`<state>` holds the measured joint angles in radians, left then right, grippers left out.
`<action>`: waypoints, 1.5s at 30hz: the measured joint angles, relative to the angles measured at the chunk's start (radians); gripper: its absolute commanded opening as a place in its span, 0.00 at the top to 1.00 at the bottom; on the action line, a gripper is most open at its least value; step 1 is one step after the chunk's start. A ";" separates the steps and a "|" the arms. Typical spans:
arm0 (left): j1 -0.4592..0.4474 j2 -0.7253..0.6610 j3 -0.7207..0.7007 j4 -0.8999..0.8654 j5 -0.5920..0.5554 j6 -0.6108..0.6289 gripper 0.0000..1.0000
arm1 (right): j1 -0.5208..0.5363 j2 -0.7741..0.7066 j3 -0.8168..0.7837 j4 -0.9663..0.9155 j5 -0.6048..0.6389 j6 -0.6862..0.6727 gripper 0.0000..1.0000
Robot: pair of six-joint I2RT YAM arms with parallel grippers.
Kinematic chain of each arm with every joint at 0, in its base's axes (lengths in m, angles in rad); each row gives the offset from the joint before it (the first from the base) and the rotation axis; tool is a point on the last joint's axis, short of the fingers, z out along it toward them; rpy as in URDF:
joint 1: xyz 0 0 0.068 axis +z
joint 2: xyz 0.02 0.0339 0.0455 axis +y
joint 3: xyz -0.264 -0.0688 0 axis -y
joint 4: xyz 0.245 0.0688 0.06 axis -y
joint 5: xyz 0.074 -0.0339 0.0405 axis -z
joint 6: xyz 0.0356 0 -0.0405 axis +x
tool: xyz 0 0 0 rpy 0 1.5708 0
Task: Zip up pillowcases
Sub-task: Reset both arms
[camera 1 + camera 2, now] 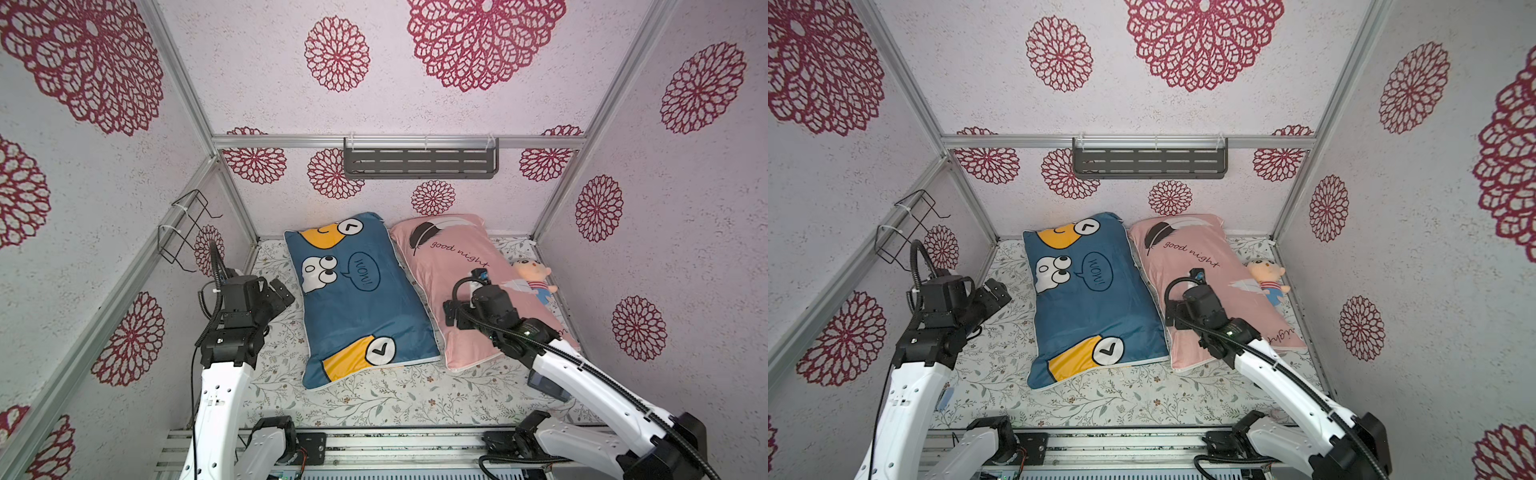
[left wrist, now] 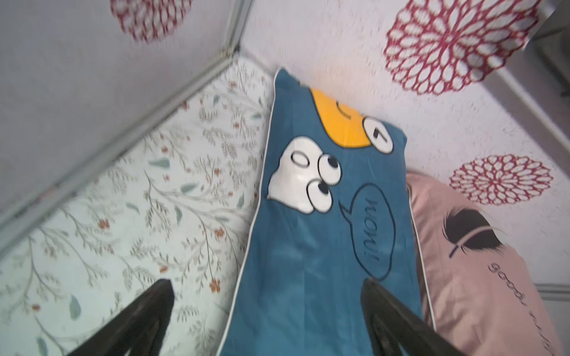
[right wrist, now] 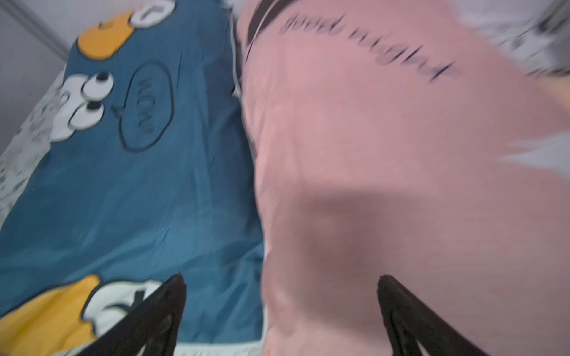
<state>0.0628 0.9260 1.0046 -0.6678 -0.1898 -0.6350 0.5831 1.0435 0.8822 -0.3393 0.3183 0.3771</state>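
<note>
Floral sheet (image 1: 374, 399) under blue pillowcase (image 1: 357, 307), pink pillowcase (image 1: 428, 282); flowered walls (image 1: 685, 249); left fingers (image 2: 145, 317), right fingers (image 3: 160, 314) spread, empty

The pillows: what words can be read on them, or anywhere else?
"WOW!" in a speech bubble on the blue pillow.
"good night" in script on the pink pillow.
More script at its near end, partly hidden behind the right arm: unreadable.
No other text.

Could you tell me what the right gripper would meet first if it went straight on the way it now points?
Most likely the pink pillowcase, near its edge beside the blue pillowcase; the open right gripper points down at it in the right wrist view. Blur leaves depth uncertain.
</note>
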 measured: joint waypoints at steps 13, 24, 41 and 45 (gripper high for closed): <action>0.008 0.291 -0.459 0.668 -0.364 0.335 0.02 | -0.430 -0.066 -0.550 0.630 0.184 -0.273 0.01; 0.101 0.473 -0.521 1.118 -0.237 0.429 0.02 | -0.484 0.144 -0.721 1.239 0.175 -0.291 0.01; 0.063 0.611 -0.548 1.401 -0.076 0.444 0.02 | -0.489 0.486 -0.705 1.681 0.120 -0.333 0.01; 0.048 0.627 -0.576 1.440 -0.087 0.451 0.02 | -0.492 0.486 -0.703 1.677 0.120 -0.333 0.01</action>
<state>0.1104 1.5532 0.4290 0.7723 -0.2768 -0.1837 0.0914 1.5299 0.1795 1.3373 0.4385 0.0441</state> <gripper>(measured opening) 0.977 0.989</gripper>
